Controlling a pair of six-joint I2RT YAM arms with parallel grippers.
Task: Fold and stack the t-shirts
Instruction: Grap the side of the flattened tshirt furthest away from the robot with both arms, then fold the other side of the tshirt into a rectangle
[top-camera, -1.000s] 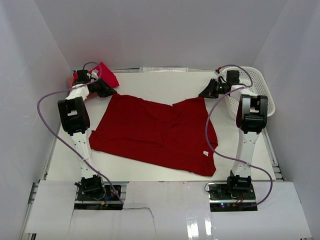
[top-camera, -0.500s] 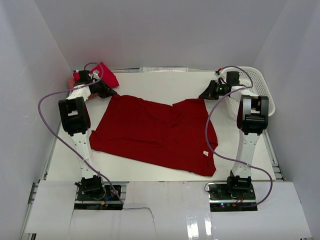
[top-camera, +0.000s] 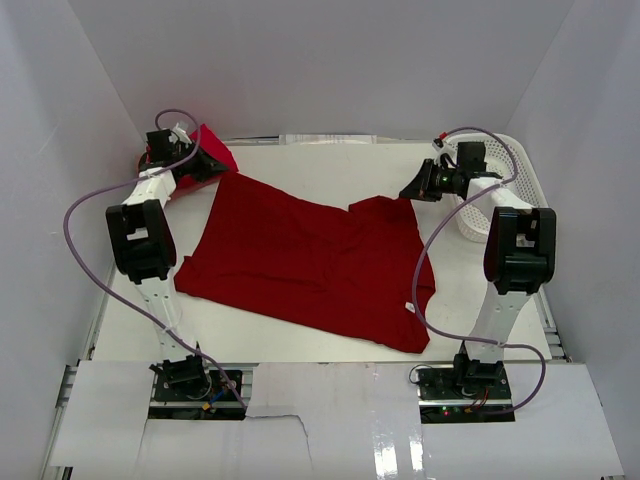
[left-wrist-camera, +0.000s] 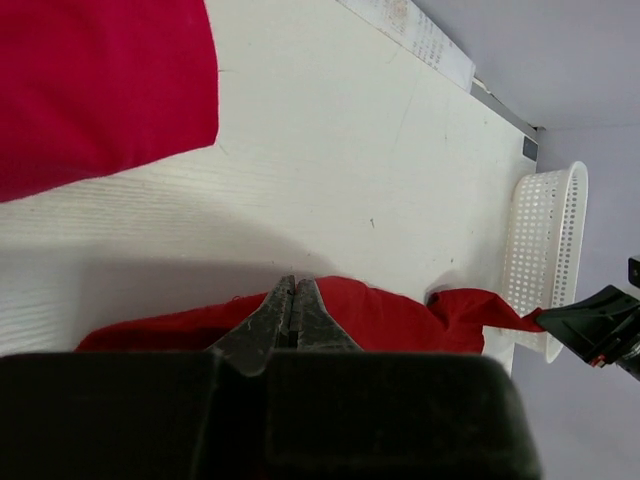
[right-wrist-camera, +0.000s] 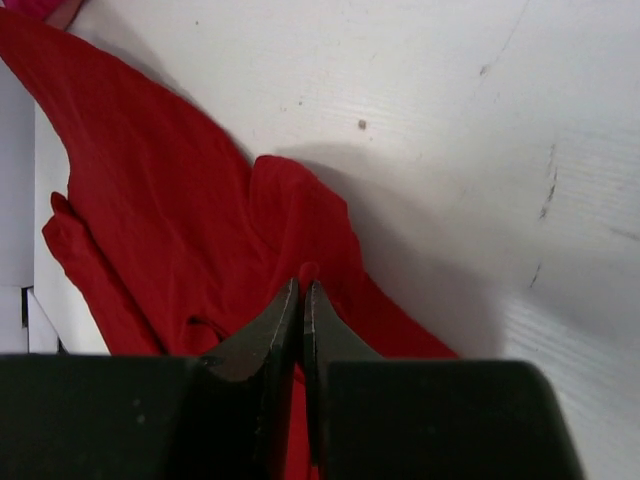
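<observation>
Left pincer (left-wrist-camera: 293, 285) has just clenched the red t-shirt (top-camera: 310, 265) at its upper-left corner, right pincer (right-wrist-camera: 302, 285) grips the upper-right corner: ready to fold.

Far-left shirt pile (top-camera: 218, 152) partly behind left arm (top-camera: 140, 238), basket (top-camera: 527, 168) partly behind right arm (top-camera: 520, 250)

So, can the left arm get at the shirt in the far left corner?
Probably yes: the corner shirt lies beside the left gripper, nothing between; but that gripper is shut on the spread shirt.

Two red t-shirts (top-camera: 310, 265) (top-camera: 218, 152), one white basket (top-camera: 527, 170), two tools (left-wrist-camera: 293, 285) (right-wrist-camera: 301, 287)
</observation>
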